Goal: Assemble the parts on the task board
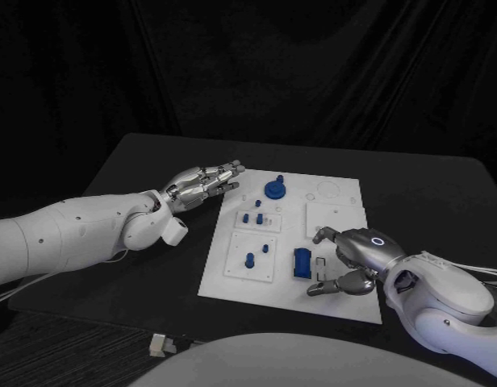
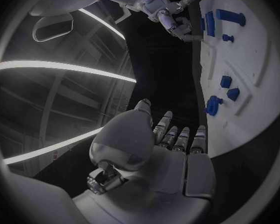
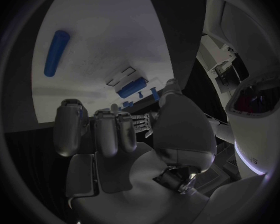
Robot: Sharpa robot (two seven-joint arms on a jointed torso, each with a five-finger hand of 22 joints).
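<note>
Head view: both silver robot hands sit at the flat white rectangular task board (image 1: pixel 330 302), one on each side.
Left hand (image 1: pixel 202 185) hovers empty, fingers loosely spread, at the board's far left corner, near the round blue peg (image 1: pixel 274 189). Right hand (image 1: pixel 353 262) moves, partly curled, above the near right edge, just beside the upright blue rectangular block (image 1: pixel 302 264); whether it holds anything cannot be told.

A black table (image 1: pixel 435 193) stands before a wall of black curtain (image 1: pixel 319 72) that hangs in soft vertical folds across the whole back of the scene. Beneath the table's near left corner lies dark floor (image 1: pixel 39 355). In the left wrist view, long bright light strips (image 2: pixel 65 67) run across the ceiling overhead.
</note>
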